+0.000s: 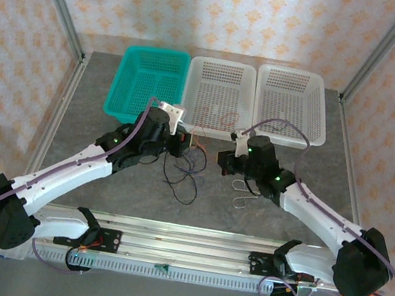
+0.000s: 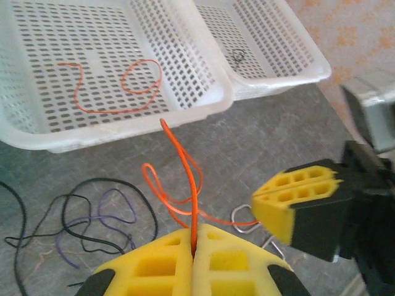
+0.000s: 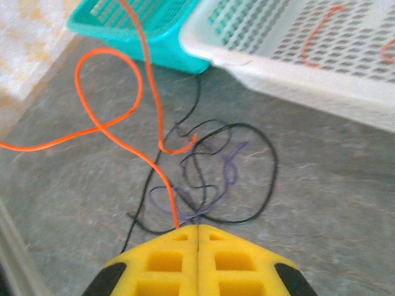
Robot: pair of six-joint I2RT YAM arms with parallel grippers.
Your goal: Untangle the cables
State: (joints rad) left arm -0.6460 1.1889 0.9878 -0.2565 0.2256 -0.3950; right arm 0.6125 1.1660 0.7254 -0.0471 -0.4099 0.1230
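Pinching one orange cable [image 2: 194, 209] between them, left gripper [image 2: 194, 242] and right gripper [image 3: 197, 237] are both clenched on it — black cables [image 3: 275, 161] lie tangled at six o'clock from them.

The thin orange wire [image 2: 195, 203] slips between the yellow foam pads [image 2: 154, 271] of the left tool [image 2: 194, 246], its end hidden. By the right tool [image 3: 197, 237] it runs out of view at left and top. From above, the black wire tangle [image 1: 183, 180] is too fine to trace.
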